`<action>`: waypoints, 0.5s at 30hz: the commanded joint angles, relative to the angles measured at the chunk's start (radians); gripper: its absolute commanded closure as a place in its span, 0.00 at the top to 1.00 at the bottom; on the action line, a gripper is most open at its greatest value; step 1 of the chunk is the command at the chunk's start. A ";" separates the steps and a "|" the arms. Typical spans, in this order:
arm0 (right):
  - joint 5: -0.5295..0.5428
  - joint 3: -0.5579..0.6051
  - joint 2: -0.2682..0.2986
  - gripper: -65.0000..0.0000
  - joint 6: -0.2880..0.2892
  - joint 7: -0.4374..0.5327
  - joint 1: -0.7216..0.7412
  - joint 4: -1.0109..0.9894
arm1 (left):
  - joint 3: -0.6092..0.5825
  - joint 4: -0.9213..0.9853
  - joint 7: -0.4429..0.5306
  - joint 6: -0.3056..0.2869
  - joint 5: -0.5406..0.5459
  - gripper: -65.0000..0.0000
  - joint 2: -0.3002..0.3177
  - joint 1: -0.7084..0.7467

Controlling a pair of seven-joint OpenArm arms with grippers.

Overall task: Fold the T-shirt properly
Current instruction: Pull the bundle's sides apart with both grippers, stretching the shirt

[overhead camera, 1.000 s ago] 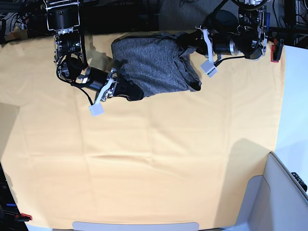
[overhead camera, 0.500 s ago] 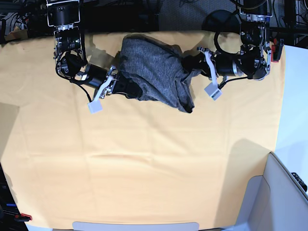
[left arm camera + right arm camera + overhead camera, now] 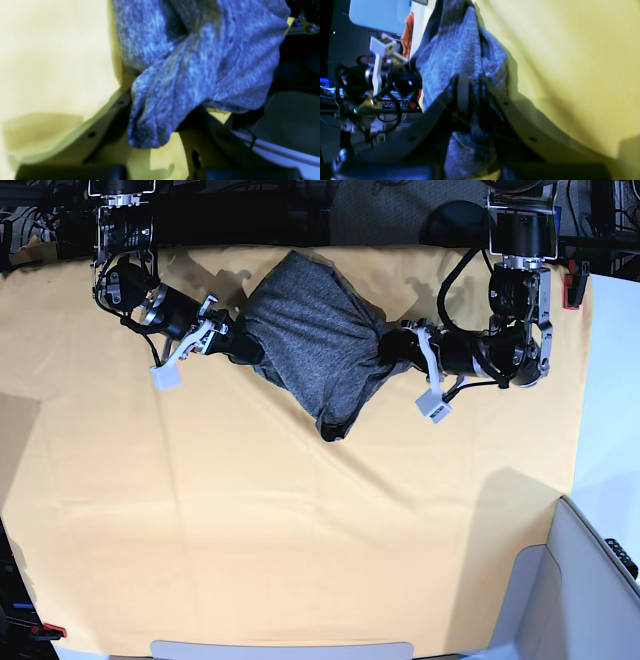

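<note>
T-shirt (image 3: 318, 348) hangs bunched between left pincer (image 3: 392, 352) and right pincer (image 3: 245, 346).

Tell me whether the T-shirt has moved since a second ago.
Yes. The T-shirt has swung round between the grippers; its hanging corner now reaches further down the yellow cloth, toward the camera.

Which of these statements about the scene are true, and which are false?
1. Both claws grip the shirt. True: the left claw and the right claw each pinch one side of it.
2. The shirt lies flat and neatly folded. False: it hangs bunched between the two claws, one corner drooping toward the cloth.
3. The cloth under the shirt is yellow-orange. True.
4. The left claw is wide open. False: it is shut on the shirt.
5. A second garment lies on the cloth. False: the shirt is the only garment in view.
</note>
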State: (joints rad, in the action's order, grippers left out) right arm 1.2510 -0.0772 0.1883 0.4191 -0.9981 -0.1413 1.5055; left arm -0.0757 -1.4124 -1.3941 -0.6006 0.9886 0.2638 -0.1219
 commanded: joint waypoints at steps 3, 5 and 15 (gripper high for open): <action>0.006 -0.002 -0.017 0.01 -0.006 -0.012 -0.017 0.037 | -0.060 0.034 0.054 0.000 -0.004 0.01 0.001 -0.049; 0.006 -0.002 -0.020 0.01 -0.006 -0.012 -0.034 0.063 | -0.091 0.060 0.069 0.000 -0.006 0.01 0.001 -0.075; 0.008 -0.002 -0.020 0.01 -0.006 -0.012 -0.100 0.148 | -0.203 0.203 0.151 0.000 -0.006 0.01 0.001 -0.200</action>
State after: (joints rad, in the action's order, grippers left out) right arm 1.2335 -0.0765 0.1627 0.4030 -1.0157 -0.2413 1.6352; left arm -0.2726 -1.2049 -1.2640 -0.6064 0.9981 0.2642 -0.2985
